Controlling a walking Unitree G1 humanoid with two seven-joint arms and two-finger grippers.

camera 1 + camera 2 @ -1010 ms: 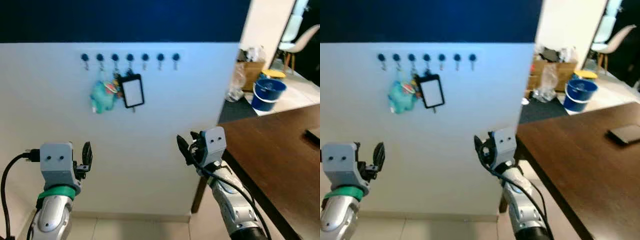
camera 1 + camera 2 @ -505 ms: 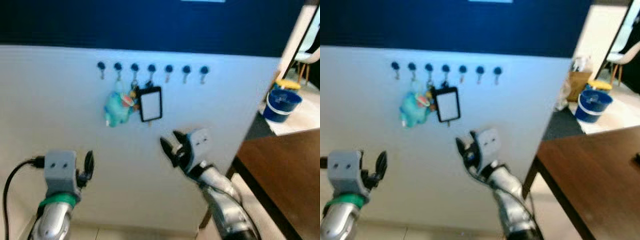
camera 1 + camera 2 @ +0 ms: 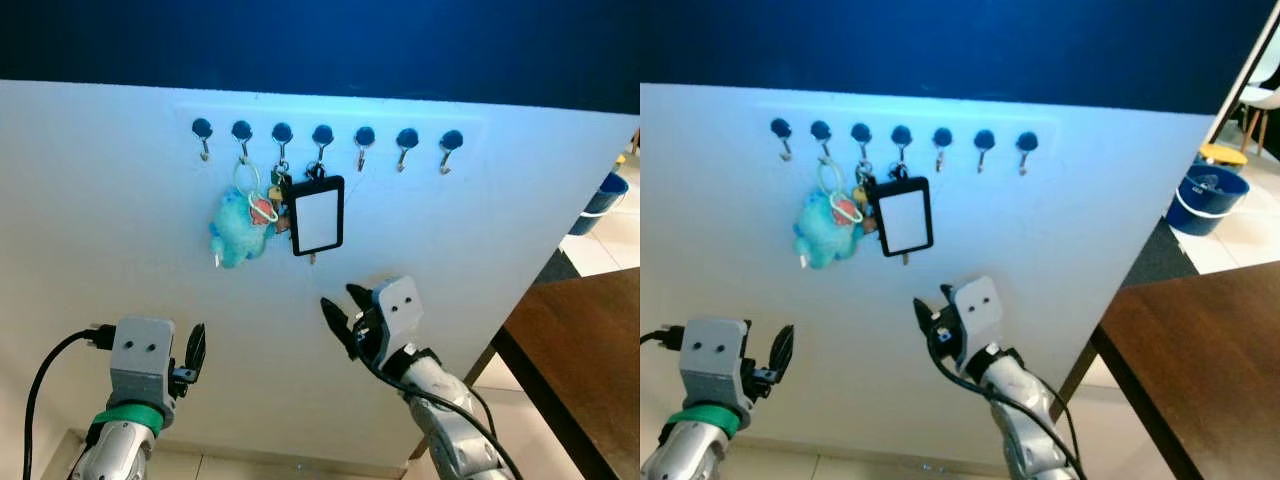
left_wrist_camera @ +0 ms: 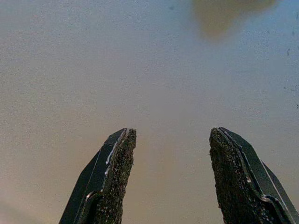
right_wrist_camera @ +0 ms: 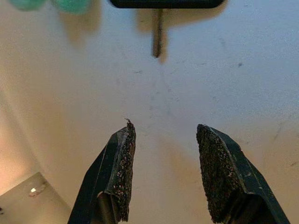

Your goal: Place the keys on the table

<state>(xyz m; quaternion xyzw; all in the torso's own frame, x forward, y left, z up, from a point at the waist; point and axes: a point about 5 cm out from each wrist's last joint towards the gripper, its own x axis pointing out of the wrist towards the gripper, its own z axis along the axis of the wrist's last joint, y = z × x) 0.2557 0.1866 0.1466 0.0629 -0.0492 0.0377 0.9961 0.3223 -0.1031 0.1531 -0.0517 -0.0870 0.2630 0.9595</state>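
The keys point(image 3: 283, 200) hung from the hook rail point(image 3: 322, 133) near the wall panel's point(image 3: 500, 230) upper edge, beside a teal plush point(image 3: 238, 225) and what appeared to be a card holder point(image 3: 318, 214). The right gripper point(image 3: 345, 318) hovered below them, fingers spread. The left gripper point(image 3: 195, 350) was also spread, empty. The table's point(image 3: 585, 350) corner stood at right.

the keys point(image 3: 277, 195) hung in a tight bunch between a teal plush charm point(image 3: 236, 228) and a black-framed card tag point(image 3: 318, 215), too small and overlapped to count or tell apart. in the right wrist view the card tag was cut off by the frame edge, as was the table point(image 3: 585, 350) in the left eye view.
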